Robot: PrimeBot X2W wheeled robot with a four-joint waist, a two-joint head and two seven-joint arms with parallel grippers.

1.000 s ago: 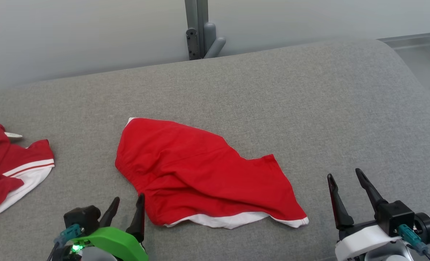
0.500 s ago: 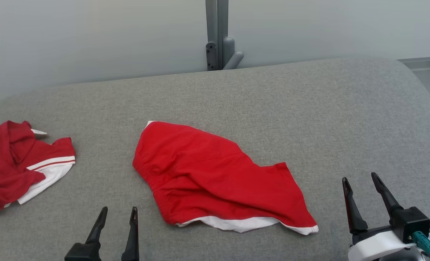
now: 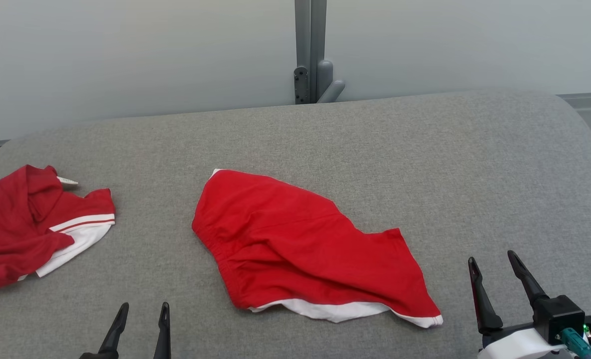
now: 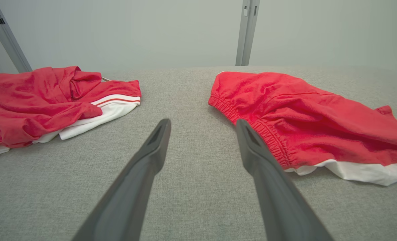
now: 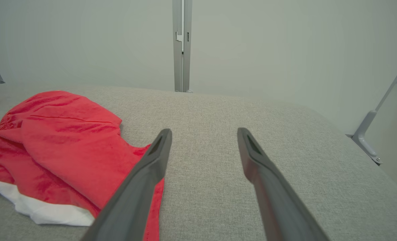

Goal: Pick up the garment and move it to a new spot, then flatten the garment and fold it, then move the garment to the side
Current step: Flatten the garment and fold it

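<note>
The left gripper (image 3: 144, 305) and right gripper (image 3: 491, 256), both spread wide and empty, flanked the red shorts (image 3: 305, 249), seemingly poised to lift them.

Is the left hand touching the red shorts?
Apart. The head view shows bare grey cushion between the left hand and the red shorts.
</note>
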